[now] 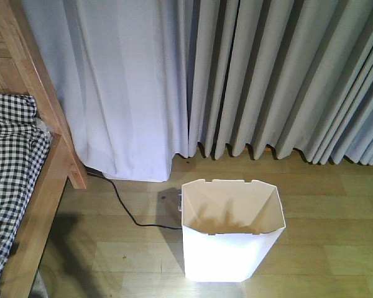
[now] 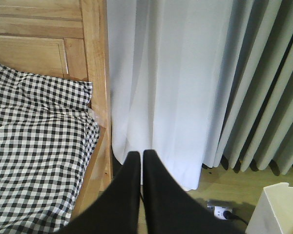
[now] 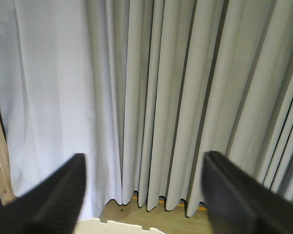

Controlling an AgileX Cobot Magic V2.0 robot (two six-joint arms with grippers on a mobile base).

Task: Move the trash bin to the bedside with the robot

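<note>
The left gripper [image 2: 140, 158] shows two matte black fingers, smooth and tapering to rounded tips (no screws or markings visible). The right gripper [image 3: 144, 170] has the same plain black fingers, broad, blurred wedges at the near edge, without cables or labels in view.

One trash bin [image 1: 230, 233] stands at lower centre of the front view. One bed frame [image 1: 46, 155] with one checked bedding [image 1: 9, 167] fills the left edge. One black cable [image 1: 127, 208] crosses the floor. One power strip [image 2: 219, 210] shows lower right in the left wrist view.
</note>
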